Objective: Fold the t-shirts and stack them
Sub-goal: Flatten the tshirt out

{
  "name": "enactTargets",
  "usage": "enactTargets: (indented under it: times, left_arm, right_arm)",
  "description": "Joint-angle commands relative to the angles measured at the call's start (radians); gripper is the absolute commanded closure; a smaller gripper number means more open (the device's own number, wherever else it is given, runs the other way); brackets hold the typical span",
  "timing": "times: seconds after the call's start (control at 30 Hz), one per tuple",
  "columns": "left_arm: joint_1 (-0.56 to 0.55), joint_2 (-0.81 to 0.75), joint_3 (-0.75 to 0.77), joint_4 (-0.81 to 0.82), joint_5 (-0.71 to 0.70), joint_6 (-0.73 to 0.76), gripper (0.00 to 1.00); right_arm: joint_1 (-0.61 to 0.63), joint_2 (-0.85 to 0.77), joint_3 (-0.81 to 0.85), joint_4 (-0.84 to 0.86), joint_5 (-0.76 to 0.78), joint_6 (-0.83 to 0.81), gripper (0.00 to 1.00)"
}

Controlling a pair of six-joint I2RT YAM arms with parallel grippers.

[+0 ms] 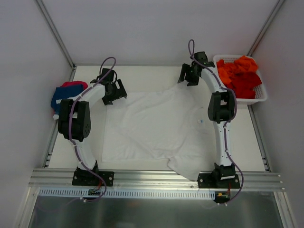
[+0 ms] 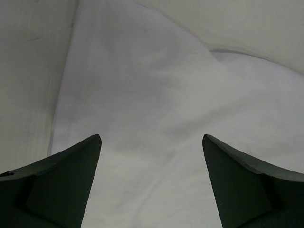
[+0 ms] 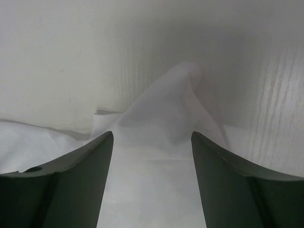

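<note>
White-walled booth with a pale table (image 1: 256, 142). Nearest, a white t-shirt (image 1: 156, 126) lies spread out, one corner reaching the front rail. At its far edge, the left gripper (image 1: 115, 91) and right gripper (image 1: 191, 75) hover with jaws spread, holding nothing. The first fold likely comes next: pinch matching corners and lift evenly. Far left sit a navy tee (image 1: 59, 97) and pink-red tee (image 1: 73, 85). Far right, a basket (image 1: 260, 97) holds orange and red tees (image 1: 240, 76). No writing is readable.
</note>
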Motion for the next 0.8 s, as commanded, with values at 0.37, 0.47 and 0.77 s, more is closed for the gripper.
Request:
enactTargets:
  times: [0.37, 0.47, 0.77]
  left_arm:
    - [0.02, -0.011, 0.056, -0.008, -0.066, 0.03, 0.1]
    - [0.02, 0.013, 0.062, -0.007, -0.083, 0.025, 0.1]
    - [0.03, 0.047, 0.125, -0.024, -0.117, 0.034, 0.08]
  right_arm:
    - [-0.024, -0.12, 0.034, 0.105, -0.05, -0.074, 0.25]
    - [-0.025, -0.097, 0.028, 0.102, -0.044, -0.099, 0.25]
    - [-0.027, -0.017, 0.031, 0.097, -0.041, -0.11, 0.25]
